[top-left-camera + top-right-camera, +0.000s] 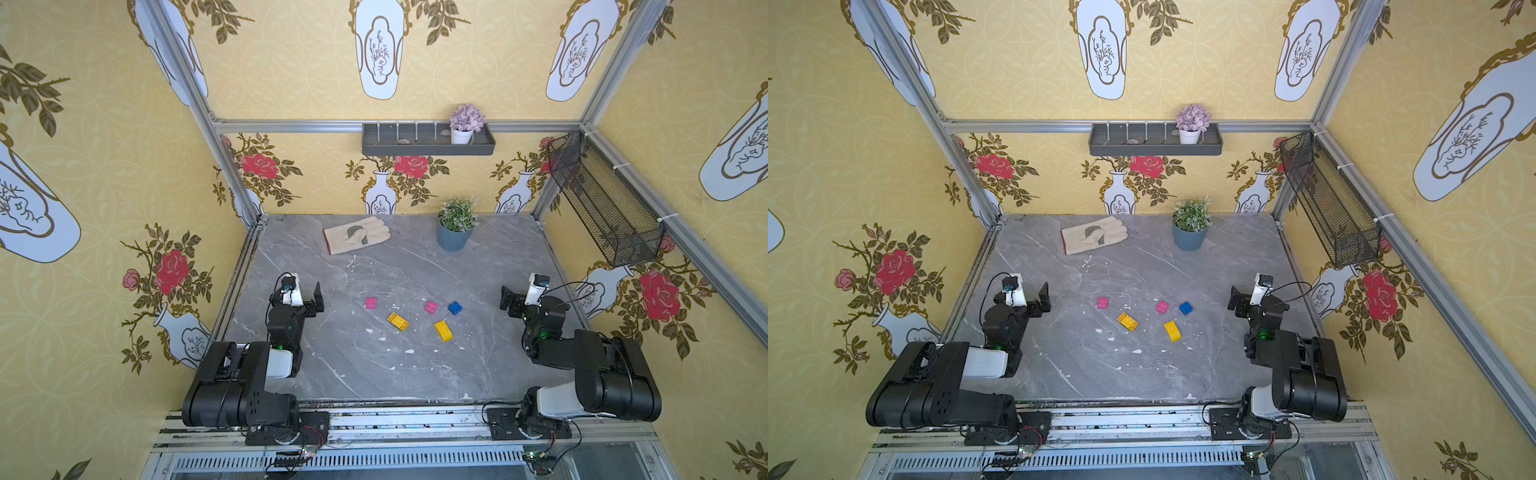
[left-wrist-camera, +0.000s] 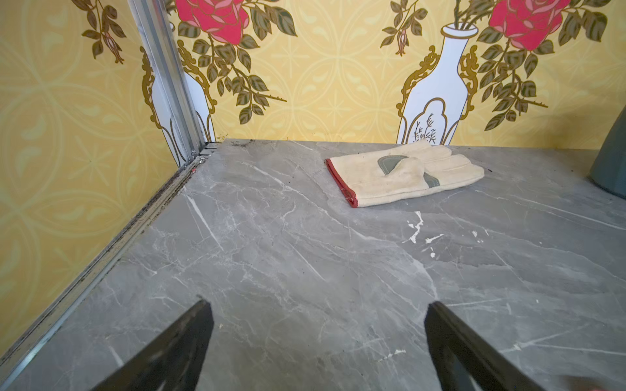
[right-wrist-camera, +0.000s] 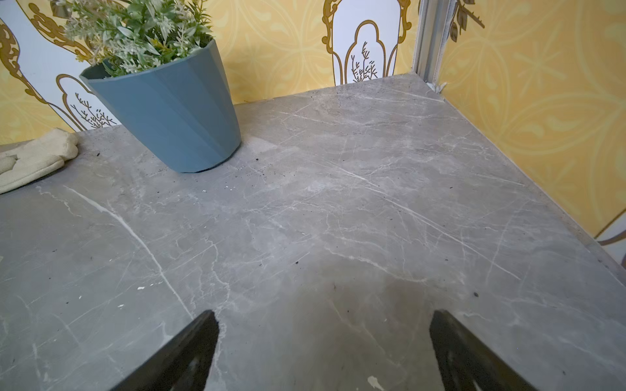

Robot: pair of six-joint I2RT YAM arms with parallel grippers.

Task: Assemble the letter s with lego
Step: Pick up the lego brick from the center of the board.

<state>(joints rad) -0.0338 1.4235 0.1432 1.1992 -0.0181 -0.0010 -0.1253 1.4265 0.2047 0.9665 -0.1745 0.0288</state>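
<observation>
Lego bricks (image 1: 431,307) lie loose on the grey tabletop (image 1: 361,374), on the arms' side of the blue plant pot (image 1: 453,241). Blue brick (image 1: 454,308) is nearest the pot, then two pink and two yellow, none touching. Left pincer (image 2: 316,311) and right pincer (image 3: 325,318) are both spread wide and empty, apart from the pot.

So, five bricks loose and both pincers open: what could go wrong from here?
A pink brick and the blue brick lie close together; closing on one may knock the other.
One yellow brick seems to lie on its side, so it may need righting first.
Neither wrist view shows a whole brick, so reaches rely on the top views.
</observation>
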